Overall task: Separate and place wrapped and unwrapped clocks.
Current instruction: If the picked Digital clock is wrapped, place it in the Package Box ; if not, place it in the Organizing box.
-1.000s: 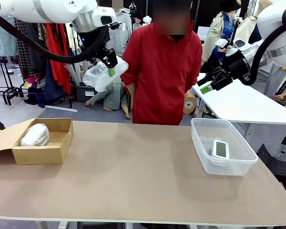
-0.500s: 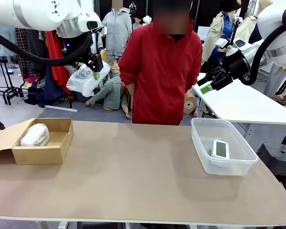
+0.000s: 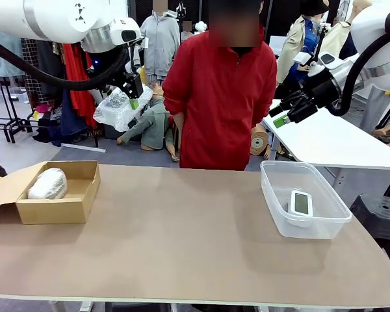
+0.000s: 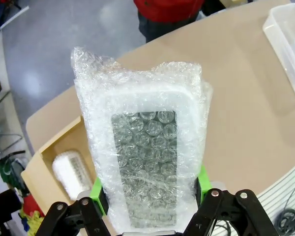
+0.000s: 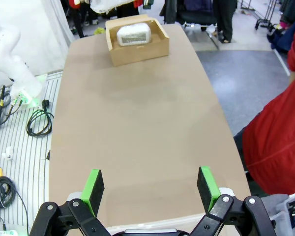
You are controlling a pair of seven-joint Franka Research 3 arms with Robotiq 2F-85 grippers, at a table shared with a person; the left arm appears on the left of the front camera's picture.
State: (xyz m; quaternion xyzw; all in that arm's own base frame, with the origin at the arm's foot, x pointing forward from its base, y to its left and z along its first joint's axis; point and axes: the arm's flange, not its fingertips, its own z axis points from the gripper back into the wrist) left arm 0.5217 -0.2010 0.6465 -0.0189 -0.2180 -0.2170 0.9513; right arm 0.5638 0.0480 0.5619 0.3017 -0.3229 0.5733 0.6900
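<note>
No legible text from my end; bare clock (image 3: 301, 203) in the clear bin (image 3: 276, 203) has a greenish screen, can't make out any digits; wrapped clock (image 4: 143, 167) screen is blurred by bubble wrap, nothing readable; the one in the cardboard box (image 5: 137, 48) shows a dark patch, too small to read.
</note>
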